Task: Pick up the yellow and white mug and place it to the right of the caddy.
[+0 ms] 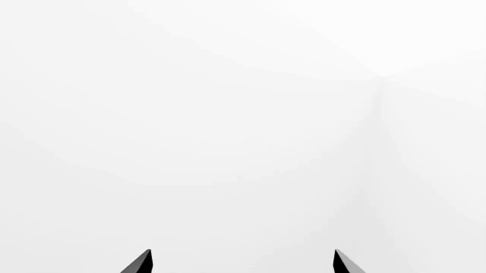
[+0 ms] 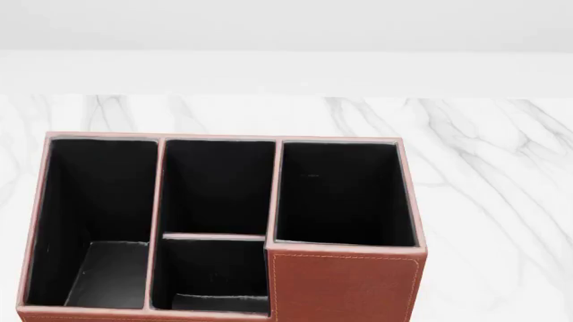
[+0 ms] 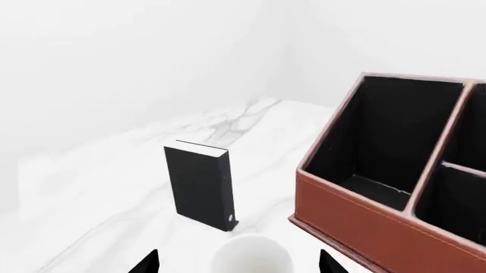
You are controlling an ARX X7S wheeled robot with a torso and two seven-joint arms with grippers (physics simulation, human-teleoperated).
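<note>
Against blank white, the left gripper [image 1: 241, 263] idles, jaws apart. From the head, only the caddy [image 2: 345, 285] fills the marble bench's [image 2: 501, 174] near edge. Right gripper [image 3: 237, 263] straddles the mug [image 3: 251, 256], jaws apart for grasping, beside the book [image 3: 199, 185].

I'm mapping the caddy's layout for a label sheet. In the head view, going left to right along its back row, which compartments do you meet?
On the large reddish-brown leather-look caddy: tall left black-lined compartment → middle back compartment → right compartment, then bare white marble tabletop.
</note>
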